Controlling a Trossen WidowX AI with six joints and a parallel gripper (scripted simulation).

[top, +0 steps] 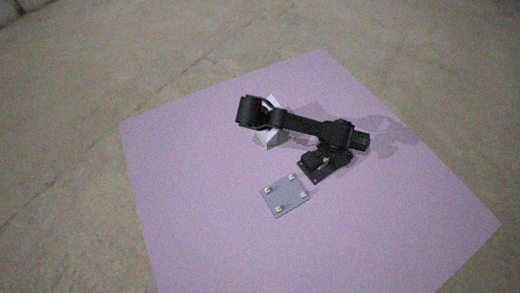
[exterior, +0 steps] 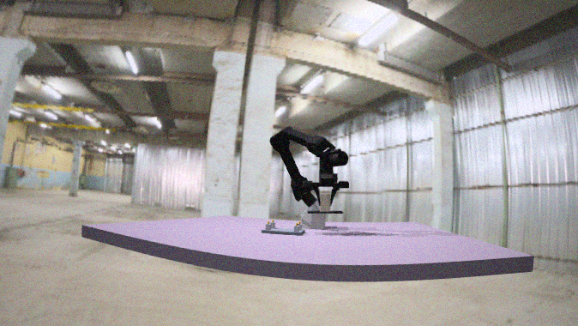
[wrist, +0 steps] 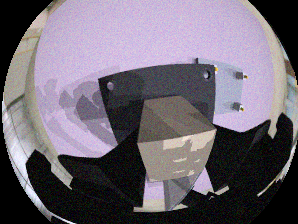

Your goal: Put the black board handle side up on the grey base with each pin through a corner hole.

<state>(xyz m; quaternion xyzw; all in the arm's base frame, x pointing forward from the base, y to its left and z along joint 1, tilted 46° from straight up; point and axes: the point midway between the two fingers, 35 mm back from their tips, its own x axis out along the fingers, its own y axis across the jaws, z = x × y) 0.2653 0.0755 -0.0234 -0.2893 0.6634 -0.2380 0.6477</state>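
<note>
Your claw [exterior: 325,198] [wrist: 168,124] grips the handle [exterior: 325,200] [wrist: 175,142], black board [exterior: 315,212] [wrist: 127,100] raised; an off-square approach (even slight twist) could leave pins [top: 292,176] [exterior: 273,221] [wrist: 245,77] missing holes [wrist: 206,74].

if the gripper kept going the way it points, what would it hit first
Likely the purple table, through the held board; the pale block might catch it first, depth is unclear.

1. The flat grey rectangular base [top: 285,195] [exterior: 283,232] [wrist: 228,92] lies on the lilac slab worktop [top: 208,239] [exterior: 364,253] [wrist: 150,30].
2. In the exterior view, it is left of the flat black board [exterior: 316,212] [wrist: 160,77], which is above the worktop.
3. The square beige handle [exterior: 325,201] [wrist: 175,155] rises between the jaws.
</note>
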